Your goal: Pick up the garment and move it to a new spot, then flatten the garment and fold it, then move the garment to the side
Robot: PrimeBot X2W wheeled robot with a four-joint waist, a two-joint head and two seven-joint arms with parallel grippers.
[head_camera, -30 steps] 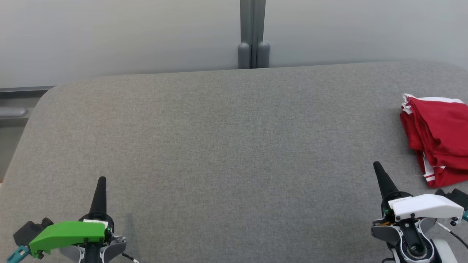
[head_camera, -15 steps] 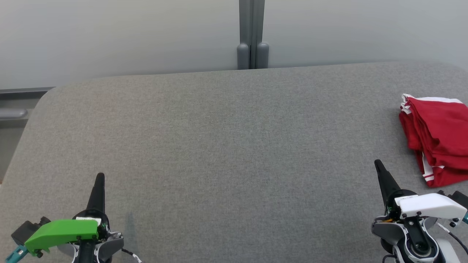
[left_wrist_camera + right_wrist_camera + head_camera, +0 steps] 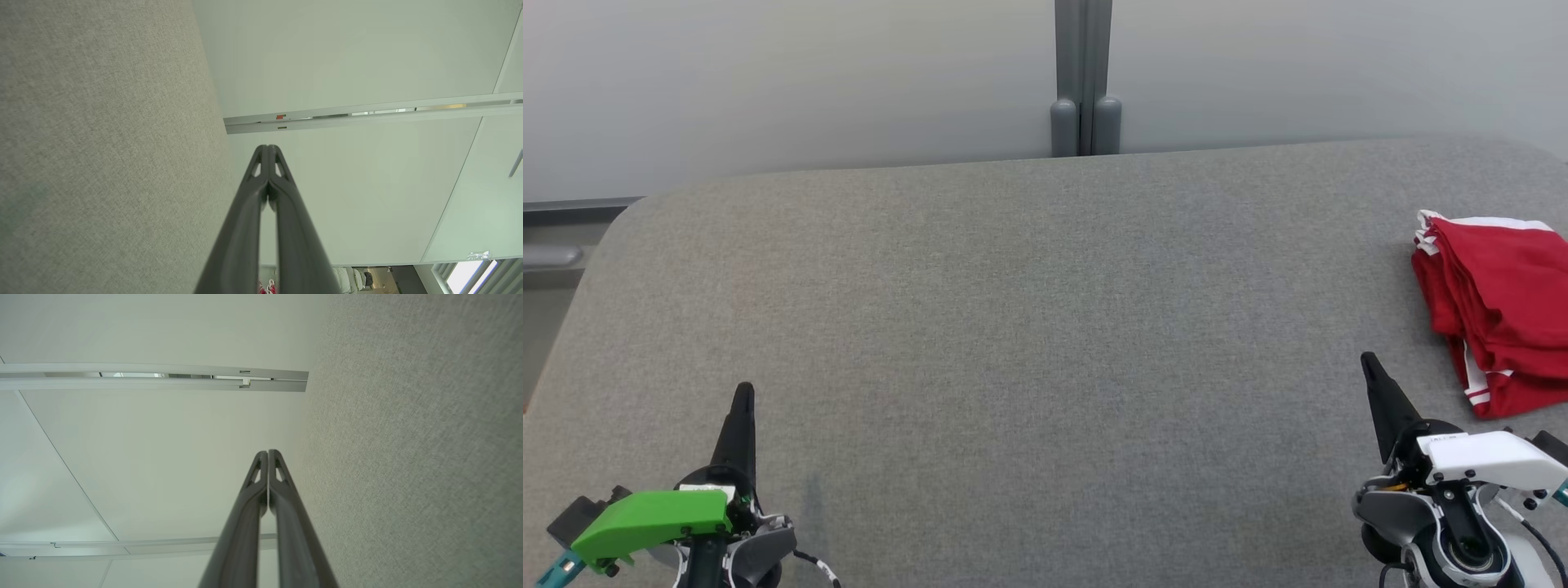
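The surface [image 3: 1045, 327] is wide with rounded corners, and a grey woven cloth covers it. The garment [image 3: 1499, 310], of soft red fabric with white stripes at the edges, lies folded in layers at the right border of the surface. The left pincer [image 3: 743, 394], under a green plastic cover [image 3: 649, 518], is clenched and grasps nothing. The right pincer [image 3: 1368, 361], under a white cover [image 3: 1486, 459] whose label is too small to read, is also clenched and empty, near the garment but apart from it.

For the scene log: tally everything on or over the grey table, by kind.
Red garment: 1
Grippers: 2, the left gripper and the right gripper, both shut
Total: 3
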